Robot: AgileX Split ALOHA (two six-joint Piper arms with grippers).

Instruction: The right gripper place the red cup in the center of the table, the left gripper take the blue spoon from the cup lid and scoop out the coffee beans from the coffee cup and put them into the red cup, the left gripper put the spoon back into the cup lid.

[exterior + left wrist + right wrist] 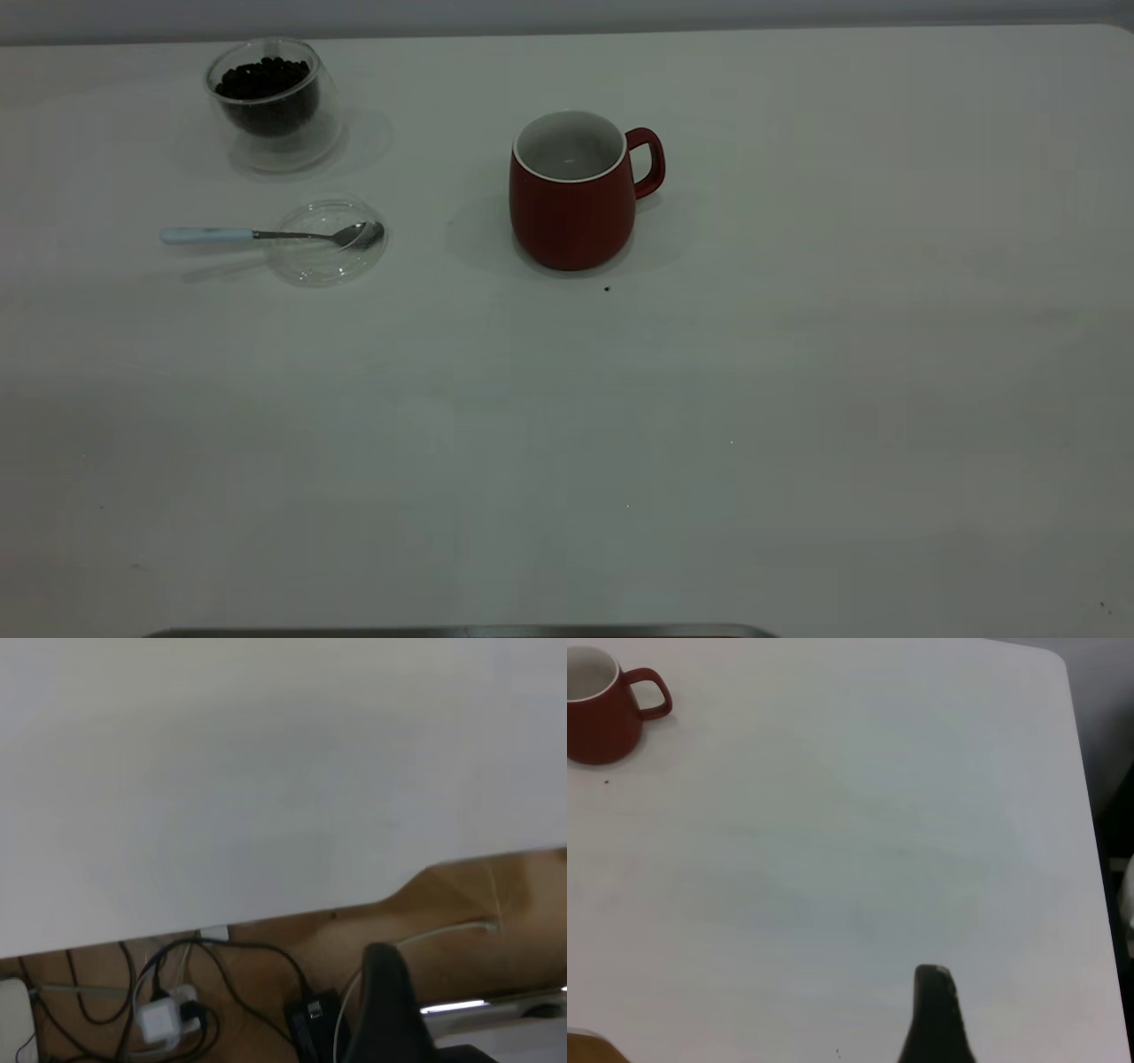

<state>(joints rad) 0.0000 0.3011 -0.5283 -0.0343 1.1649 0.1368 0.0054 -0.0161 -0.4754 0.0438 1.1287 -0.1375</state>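
On the surface in the exterior view, the red cup is standing upright, rigid and breakable; its handle is offering the hold.

The left wrist view is showing the surface edge.

The right wrist view is showing open room between the cup and the right gripper; whether its fingers are spread, I cannot tell.
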